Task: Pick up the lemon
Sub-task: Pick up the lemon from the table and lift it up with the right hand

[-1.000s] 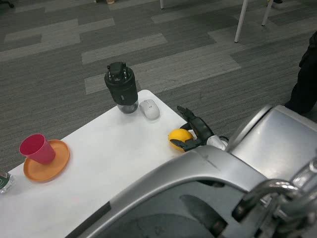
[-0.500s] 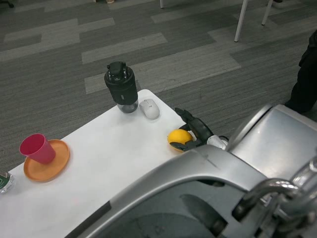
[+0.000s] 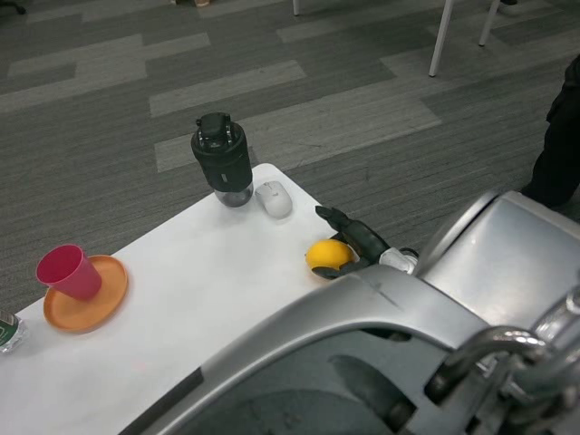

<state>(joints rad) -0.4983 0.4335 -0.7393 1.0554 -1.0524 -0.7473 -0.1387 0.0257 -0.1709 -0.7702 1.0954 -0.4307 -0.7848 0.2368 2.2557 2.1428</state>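
Lemon (image 3: 329,255) on tabletop (image 3: 208,272) near right edge, long axis roughly left-right. Right robot hand (image 3: 355,241) touching its right side, fingers curling around far and near sides; grip looks partial, lemon not lifted. Left robot hand out of view.

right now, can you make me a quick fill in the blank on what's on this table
1. The right hand wraps its fingers around the ____, near the table's right edge.
2. The pink cup stands on an ____ plate.
3. The white mouse lies just right of the dark ____.

Missing words: lemon; orange; bottle
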